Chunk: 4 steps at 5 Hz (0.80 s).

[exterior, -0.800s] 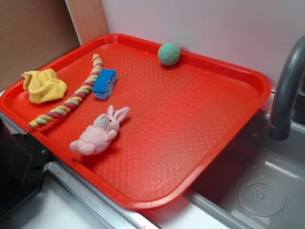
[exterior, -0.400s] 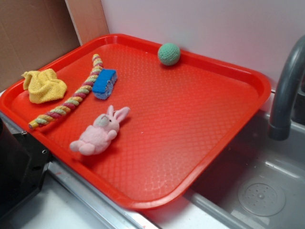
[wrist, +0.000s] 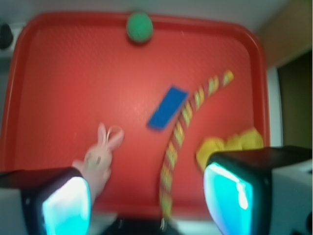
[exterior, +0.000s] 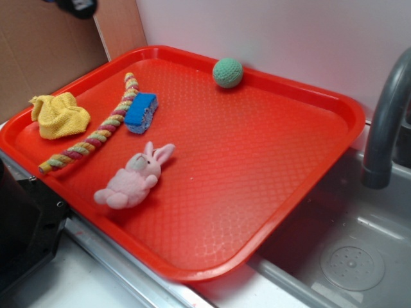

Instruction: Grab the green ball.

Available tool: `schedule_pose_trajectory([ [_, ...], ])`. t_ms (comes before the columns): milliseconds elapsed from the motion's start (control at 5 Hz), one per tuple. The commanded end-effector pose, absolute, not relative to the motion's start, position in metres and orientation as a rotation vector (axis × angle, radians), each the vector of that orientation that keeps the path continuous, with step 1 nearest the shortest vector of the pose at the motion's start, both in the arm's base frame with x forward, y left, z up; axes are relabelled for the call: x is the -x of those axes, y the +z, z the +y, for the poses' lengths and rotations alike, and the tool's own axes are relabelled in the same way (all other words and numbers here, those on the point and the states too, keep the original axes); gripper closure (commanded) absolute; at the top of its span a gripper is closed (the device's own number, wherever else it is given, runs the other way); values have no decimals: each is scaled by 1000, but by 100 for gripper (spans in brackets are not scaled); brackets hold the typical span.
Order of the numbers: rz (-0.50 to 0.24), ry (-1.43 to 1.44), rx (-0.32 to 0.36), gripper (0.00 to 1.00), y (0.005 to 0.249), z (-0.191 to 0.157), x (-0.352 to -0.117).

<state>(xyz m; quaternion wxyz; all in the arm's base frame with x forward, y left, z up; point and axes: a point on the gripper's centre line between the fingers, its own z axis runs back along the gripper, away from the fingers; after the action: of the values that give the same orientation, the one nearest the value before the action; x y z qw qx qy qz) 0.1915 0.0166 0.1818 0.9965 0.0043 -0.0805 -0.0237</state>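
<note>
A: Teal-green yarn, knitted into a small round ball [exterior: 228, 72] — that is your target, and you will find it at the far edge of the red textured plastic tray [exterior: 257, 167], touching or nearly touching the raised rim below the white wall.

B: And from your wrist camera?

A: There the green ball [wrist: 139, 27] sits at the top middle of the tray [wrist: 58, 88], well apart from everything else. Your gripper [wrist: 146, 198] is high over the near edge, its two fingers [wrist: 66, 203] spread wide, with nothing between them.

B: What lies between you and the ball?

A: A pink plush bunny [exterior: 133, 178] lying on its side near the tray's front left. Beyond it is a flat blue sponge [exterior: 140, 111], just beside a twisted rope of yellow, green and pink strands [exterior: 91, 135] that runs diagonally. A crumpled yellow knitted cloth [exterior: 58, 115] rests at the left rim. All of these are well clear of the ball.

B: Anything off the tray?

A: A grey curved faucet [exterior: 384, 122] over a metal sink basin [exterior: 347, 256] on the right.
</note>
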Motion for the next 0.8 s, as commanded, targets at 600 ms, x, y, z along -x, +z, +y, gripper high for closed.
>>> schedule_pose_trajectory([
  [600, -195, 66, -14, 0, 130, 34, -270],
])
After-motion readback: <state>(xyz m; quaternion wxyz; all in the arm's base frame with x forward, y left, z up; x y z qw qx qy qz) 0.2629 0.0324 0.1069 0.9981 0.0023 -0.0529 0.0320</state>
